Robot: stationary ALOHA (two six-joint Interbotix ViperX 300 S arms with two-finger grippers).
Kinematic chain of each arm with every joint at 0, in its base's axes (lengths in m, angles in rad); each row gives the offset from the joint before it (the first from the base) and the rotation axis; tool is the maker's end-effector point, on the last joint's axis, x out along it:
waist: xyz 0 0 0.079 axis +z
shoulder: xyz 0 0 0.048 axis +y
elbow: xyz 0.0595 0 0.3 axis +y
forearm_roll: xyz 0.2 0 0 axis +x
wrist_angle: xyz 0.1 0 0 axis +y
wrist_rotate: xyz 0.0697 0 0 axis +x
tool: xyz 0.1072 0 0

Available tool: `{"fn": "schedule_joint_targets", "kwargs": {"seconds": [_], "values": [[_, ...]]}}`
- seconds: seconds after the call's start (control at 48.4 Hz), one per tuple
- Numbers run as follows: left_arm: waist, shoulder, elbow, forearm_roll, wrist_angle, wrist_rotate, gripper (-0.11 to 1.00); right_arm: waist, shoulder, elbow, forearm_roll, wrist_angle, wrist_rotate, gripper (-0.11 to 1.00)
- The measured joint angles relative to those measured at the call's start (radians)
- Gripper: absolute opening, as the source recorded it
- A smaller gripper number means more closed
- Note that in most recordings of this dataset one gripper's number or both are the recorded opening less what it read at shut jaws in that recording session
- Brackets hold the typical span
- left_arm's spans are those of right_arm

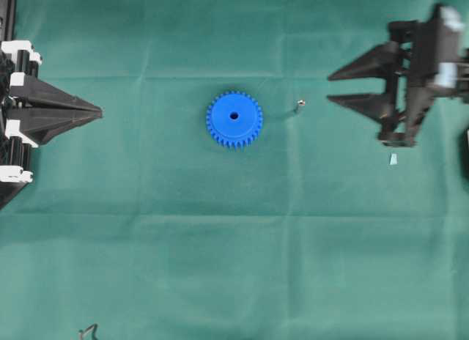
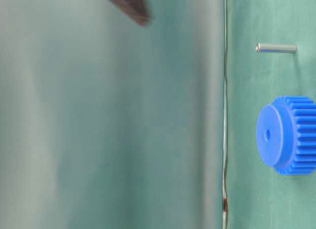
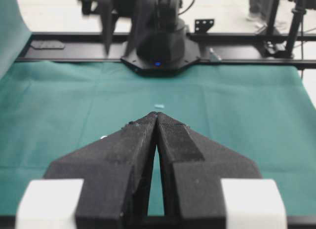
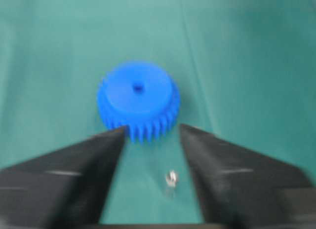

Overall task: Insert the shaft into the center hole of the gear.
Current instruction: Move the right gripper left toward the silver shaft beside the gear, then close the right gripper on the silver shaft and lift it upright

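Gear (image 1: 234, 119) flat on creased green cloth (image 1: 220, 252) (shaft (image 1: 300, 104) upright beside).

I see a bright blue gear (image 1: 234, 119) on my overhead view, plain in colour, with its center hole (image 1: 234, 115) showing as a small dark dot. To its right stands the shaft (image 1: 300, 105), silvery grey with a pale glint on its tip. Everything lies on a deep green cloth (image 1: 234, 245), unpatterned apart from faint lighter crease lines running across it. At the left edge I see the left gripper (image 1: 97, 113), matte black with white blocks behind its fingers. At the far right, the right gripper (image 1: 331, 88) is black too, with a pale grey-white patch on its body. Near it lies a pale-blue scrap (image 1: 393, 160).
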Motion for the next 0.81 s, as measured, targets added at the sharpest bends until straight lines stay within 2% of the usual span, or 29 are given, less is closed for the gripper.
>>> {"fn": "schedule_joint_targets", "kwargs": {"seconds": [0.062,0.124,0.455,0.806], "values": [[0.000,-0.002,0.000,0.000,0.002,0.000,0.00,-0.006,0.067,-0.014,0.000,-0.002,0.002,0.89],[0.000,-0.002,0.000,0.000,0.003,0.000,0.00,-0.008,0.132,-0.029,0.000,-0.003,0.002,0.95],[0.000,0.000,0.000,0.000,0.020,0.000,0.00,-0.012,0.385,-0.103,0.000,-0.031,0.002,0.92],[0.000,-0.002,0.000,0.000,0.046,0.000,0.00,-0.035,0.423,-0.103,0.000,-0.037,0.000,0.89]]}}
